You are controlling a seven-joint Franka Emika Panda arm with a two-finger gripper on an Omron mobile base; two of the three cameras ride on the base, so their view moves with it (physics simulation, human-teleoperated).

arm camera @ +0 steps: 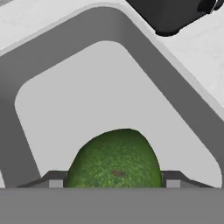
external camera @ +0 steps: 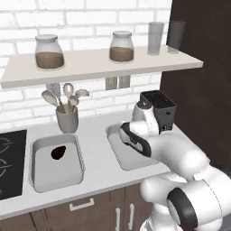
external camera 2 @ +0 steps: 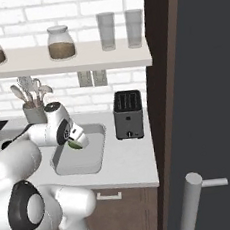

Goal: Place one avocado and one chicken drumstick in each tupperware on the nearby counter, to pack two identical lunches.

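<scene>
Gripper [arm camera: 114, 183] clamps green avocado [arm camera: 114, 162] over right tupperware [arm camera: 175, 83]; black avocado [external camera: 58, 153] lies in left tupperware [external camera: 36, 151]

- Two tupperware tubs sit side by side on the counter [external camera: 97, 131]: left tub [external camera: 36, 151], right tub [external camera: 118, 159].
- One avocado [external camera: 58, 153] lies in the left tub.
- A second avocado [arm camera: 114, 161] sits between the jaws, above the right tub's floor.
- Utensil cup [external camera: 67, 120] stands behind the left tub.
- Toaster [external camera 2: 128, 114] stands right of the right tub.
- Wall shelf [external camera: 90, 65] above carries jars [external camera: 49, 52] and glasses [external camera: 155, 38].
</scene>
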